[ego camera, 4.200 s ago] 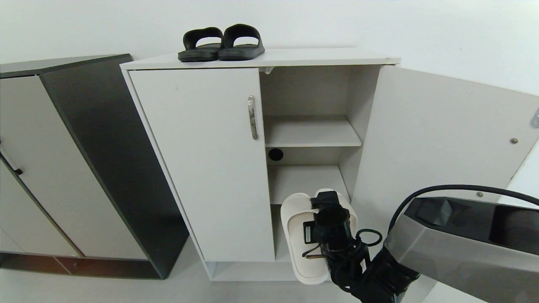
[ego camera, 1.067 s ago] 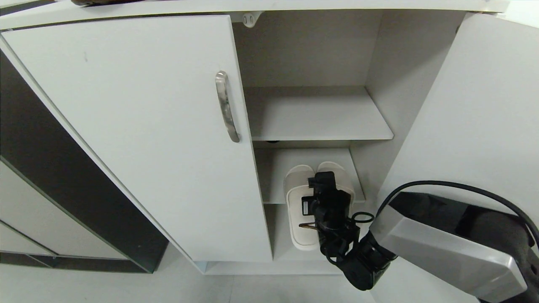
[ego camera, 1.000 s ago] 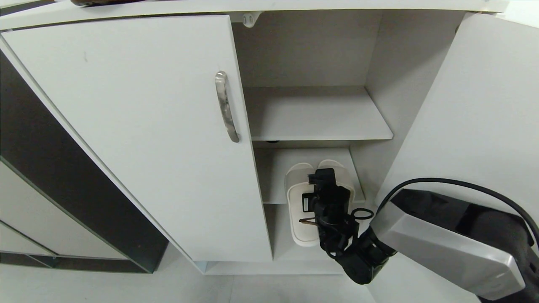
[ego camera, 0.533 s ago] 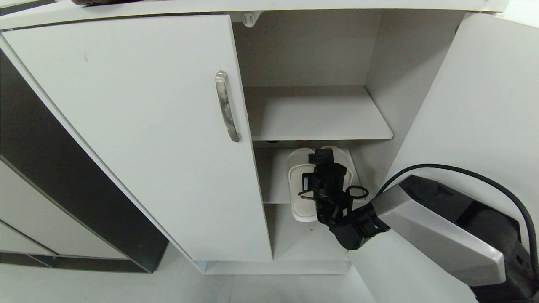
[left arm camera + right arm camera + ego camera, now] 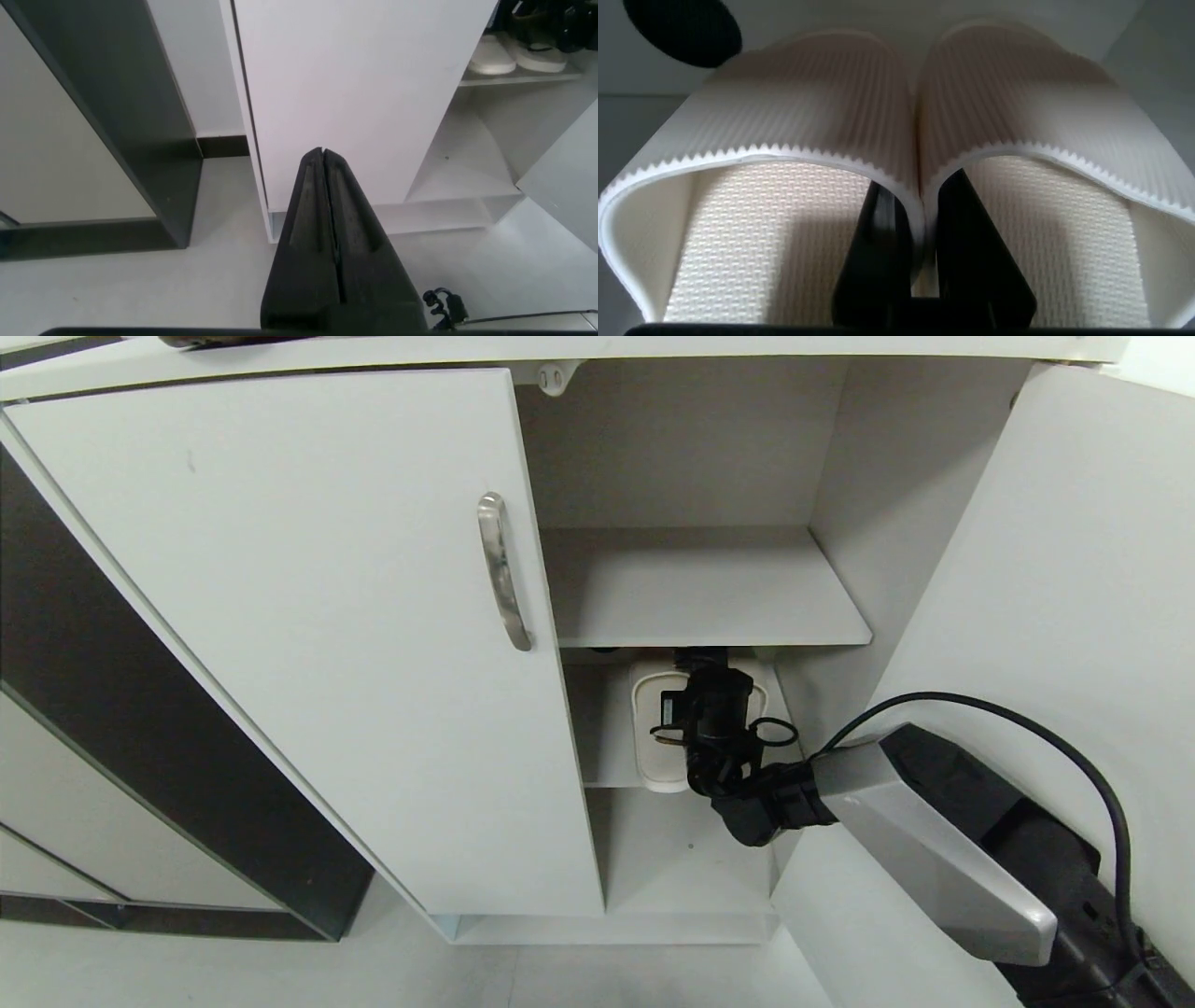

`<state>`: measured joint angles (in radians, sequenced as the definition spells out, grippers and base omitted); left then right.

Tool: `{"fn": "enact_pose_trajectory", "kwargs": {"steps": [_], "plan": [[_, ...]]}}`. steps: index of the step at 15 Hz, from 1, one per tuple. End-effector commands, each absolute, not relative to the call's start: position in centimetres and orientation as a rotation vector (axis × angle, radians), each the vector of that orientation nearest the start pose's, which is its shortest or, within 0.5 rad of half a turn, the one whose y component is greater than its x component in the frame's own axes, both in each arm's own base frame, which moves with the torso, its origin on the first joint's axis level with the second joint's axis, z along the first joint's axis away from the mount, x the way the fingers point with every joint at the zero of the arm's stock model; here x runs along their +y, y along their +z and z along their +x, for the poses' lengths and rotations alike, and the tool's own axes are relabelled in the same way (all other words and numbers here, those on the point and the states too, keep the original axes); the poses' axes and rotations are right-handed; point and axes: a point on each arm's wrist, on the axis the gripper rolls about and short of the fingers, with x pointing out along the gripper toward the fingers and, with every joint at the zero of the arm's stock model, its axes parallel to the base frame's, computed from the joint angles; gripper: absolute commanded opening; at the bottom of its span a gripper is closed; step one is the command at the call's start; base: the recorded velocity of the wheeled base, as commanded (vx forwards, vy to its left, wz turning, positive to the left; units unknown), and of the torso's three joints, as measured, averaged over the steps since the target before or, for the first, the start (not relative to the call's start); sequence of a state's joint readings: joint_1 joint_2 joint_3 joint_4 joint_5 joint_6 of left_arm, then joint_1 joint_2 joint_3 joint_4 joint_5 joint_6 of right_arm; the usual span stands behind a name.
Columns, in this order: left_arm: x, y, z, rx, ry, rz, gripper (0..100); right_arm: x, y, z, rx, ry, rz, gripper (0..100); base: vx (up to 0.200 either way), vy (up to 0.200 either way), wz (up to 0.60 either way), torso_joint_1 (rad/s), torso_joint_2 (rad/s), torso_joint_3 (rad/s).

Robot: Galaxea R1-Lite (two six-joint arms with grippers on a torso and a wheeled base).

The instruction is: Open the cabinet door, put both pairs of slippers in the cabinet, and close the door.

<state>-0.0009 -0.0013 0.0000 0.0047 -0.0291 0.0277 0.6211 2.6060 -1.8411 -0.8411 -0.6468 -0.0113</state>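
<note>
Right end effector [image 5: 920,219], clamping white slippers [image 5: 653,754] (inner straps), now deeper on shelf [image 5: 602,739]; left end effector [image 5: 322,166] clenched.

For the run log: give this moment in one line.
white slippers: at second shelf | right gripper: shut on white slippers | left gripper: shut, empty | right door: open

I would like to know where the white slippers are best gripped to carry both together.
Pinch the inner strap walls where the white slippers meet, coming from the heel end, one finger under each strap. They lie side by side, so one pinch holds both, as the right gripper shows.
</note>
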Motion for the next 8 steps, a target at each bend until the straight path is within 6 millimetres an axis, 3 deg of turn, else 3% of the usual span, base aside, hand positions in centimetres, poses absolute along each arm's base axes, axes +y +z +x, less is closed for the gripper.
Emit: {"fn": "enact_pose_trajectory", "kwargs": {"steps": [1,8], "plan": [[-0.06,7.5,-2.28,0.004,-0.029,0.028,0,29.91,8.47,44.67,-0.047,-0.026,0.024,0,0.0,0.0,0.0,0.0,0.0,0.0],[-0.06,7.5,-2.28,0.004,-0.026,0.028,0,29.49,8.09,45.2,-0.039,-0.035,0.017,0,0.0,0.0,0.0,0.0,0.0,0.0]]}}
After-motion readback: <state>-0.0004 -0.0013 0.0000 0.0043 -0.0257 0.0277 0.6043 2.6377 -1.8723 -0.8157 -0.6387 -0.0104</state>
